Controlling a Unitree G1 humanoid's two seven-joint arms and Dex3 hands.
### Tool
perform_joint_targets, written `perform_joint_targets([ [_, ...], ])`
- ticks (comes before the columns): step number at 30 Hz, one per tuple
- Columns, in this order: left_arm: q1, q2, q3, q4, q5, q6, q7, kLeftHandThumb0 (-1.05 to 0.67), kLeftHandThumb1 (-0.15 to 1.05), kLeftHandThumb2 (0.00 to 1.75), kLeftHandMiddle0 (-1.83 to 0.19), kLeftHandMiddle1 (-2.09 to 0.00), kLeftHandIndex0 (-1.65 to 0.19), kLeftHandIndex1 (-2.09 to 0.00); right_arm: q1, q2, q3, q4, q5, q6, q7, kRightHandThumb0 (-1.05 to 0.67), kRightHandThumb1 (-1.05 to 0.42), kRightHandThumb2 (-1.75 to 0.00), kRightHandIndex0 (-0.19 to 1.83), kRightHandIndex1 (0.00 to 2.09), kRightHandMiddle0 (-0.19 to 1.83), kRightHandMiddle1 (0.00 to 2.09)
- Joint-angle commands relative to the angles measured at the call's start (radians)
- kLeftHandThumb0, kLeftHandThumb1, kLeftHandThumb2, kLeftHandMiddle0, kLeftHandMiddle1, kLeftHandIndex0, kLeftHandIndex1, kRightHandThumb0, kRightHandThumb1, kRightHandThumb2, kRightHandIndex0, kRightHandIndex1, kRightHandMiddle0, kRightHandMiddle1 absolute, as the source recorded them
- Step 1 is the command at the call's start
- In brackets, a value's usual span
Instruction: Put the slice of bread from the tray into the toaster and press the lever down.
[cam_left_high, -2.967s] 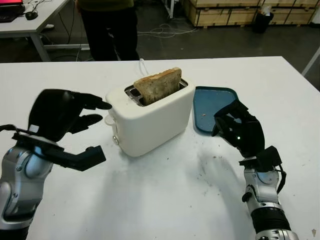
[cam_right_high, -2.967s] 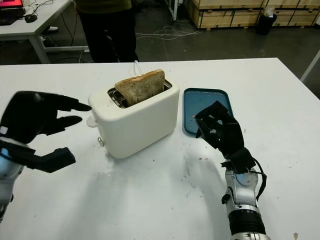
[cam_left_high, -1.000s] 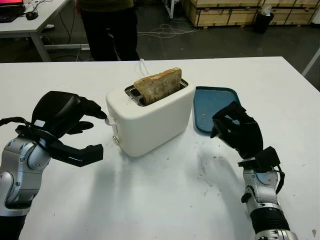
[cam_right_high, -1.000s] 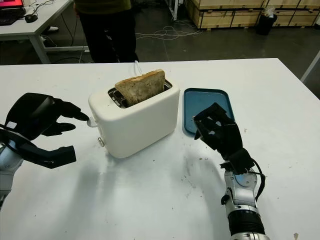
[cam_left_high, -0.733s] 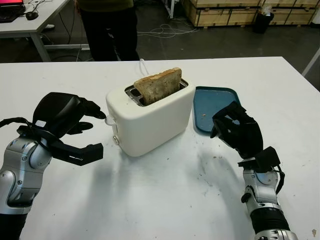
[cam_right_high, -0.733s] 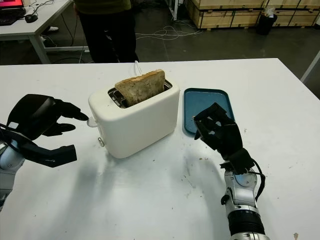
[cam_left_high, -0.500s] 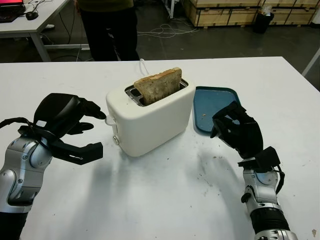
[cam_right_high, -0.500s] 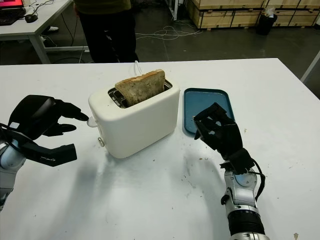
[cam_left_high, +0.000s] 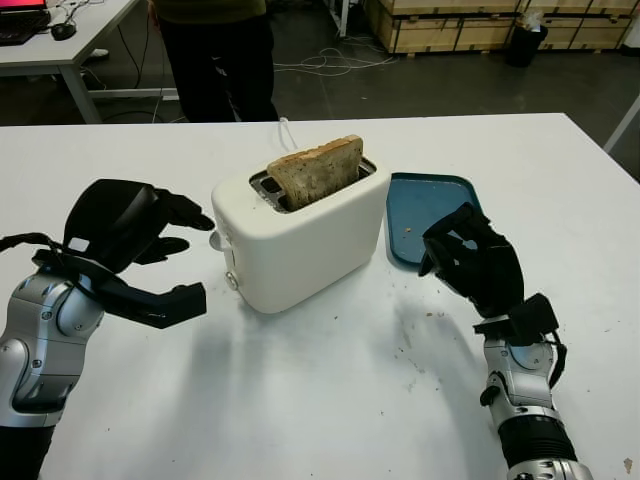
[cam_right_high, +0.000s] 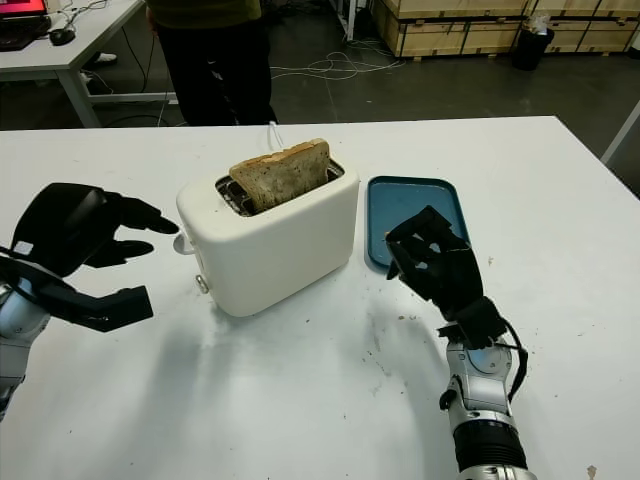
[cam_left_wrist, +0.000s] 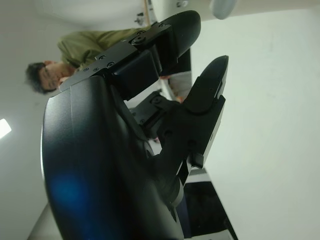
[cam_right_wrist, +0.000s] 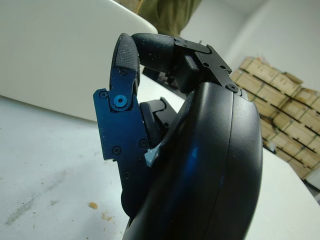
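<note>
One toaster (cam_left_high: 300, 240), one slice of bread (cam_left_high: 316, 171), one tray (cam_left_high: 425, 213) and two robot hands share the white counter (cam_left_high: 330, 400). The slice of bread is browned and speckled, with a darker crust along its upper edge; it stands on edge in the toaster's slot, its upper half above the rim, leaning slightly. The toaster is a rounded cream-white box, and its small white lever (cam_left_high: 216, 240) juts from the end that faces the left hand (cam_left_high: 135, 245). That hand is open and holds nothing, hovering just beside the lever with its fingertips (cam_left_high: 198, 218) close to it but apart from it. The right hand (cam_left_high: 470, 262) is on the toaster's other side, raised over the near edge of the blue tray, fingers curled in on nothing. A person (cam_left_high: 215, 50) stands beyond the counter's far edge.
</note>
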Motion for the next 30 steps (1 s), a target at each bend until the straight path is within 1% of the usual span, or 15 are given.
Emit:
perform_joint_targets([
  [1,-0.003,-0.001,0.011,-0.020,-0.012,-0.006,0.012,-0.07,0.71,0.00,-1.10,-1.60,-1.22,-0.01,0.000,0.005,-0.001,-0.001,0.003,-0.017,-0.003,-0.40,-0.92,-0.34,0.80,1.75,0.50,1.75],
  [8,0.000,0.002,0.005,-0.056,-0.031,-0.013,-0.007,-0.06,0.70,0.00,-1.12,-1.58,-1.24,-0.01,-0.001,0.006,-0.001,-0.002,0.009,-0.011,0.000,-0.40,-0.92,-0.34,0.81,1.75,0.50,1.75],
  [24,-0.014,0.010,-0.008,-0.050,-0.019,-0.018,-0.038,-0.10,0.67,0.00,-1.18,-1.50,-1.28,-0.02,-0.002,0.004,-0.002,-0.006,0.005,-0.013,-0.002,-0.39,-0.92,-0.33,0.81,1.75,0.51,1.75],
  [30,-0.008,0.008,-0.009,-0.059,-0.022,-0.006,-0.065,-0.10,0.68,0.00,-1.17,-1.45,-1.28,-0.01,-0.006,0.004,-0.003,0.002,0.008,-0.017,0.001,-0.38,-0.92,-0.34,0.81,1.75,0.51,1.75],
])
